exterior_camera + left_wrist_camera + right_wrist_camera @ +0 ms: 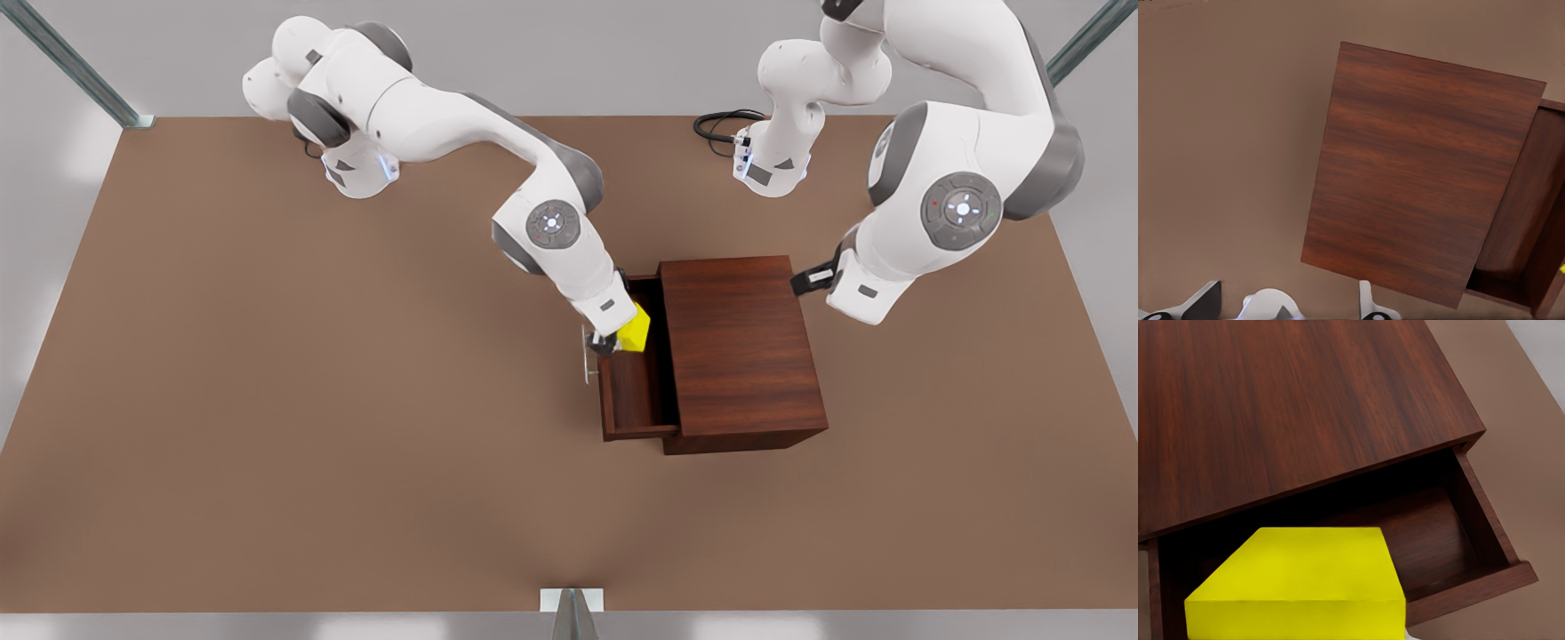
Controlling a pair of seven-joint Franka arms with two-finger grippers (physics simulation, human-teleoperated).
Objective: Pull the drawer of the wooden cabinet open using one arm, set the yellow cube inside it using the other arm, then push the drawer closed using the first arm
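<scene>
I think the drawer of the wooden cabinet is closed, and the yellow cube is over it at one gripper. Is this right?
Not quite. The drawer is pulled open, not closed; the front view shows it sticking out of the wooden cabinet. The yellow cube is indeed over it, at the right gripper. The left gripper waits behind the cabinet.

No readable text in any view.
The wooden cabinet (742,351), its drawer (633,396), the yellow cube (636,331) and the arms carried no legible words, numbers, labels or brand marks.
</scene>
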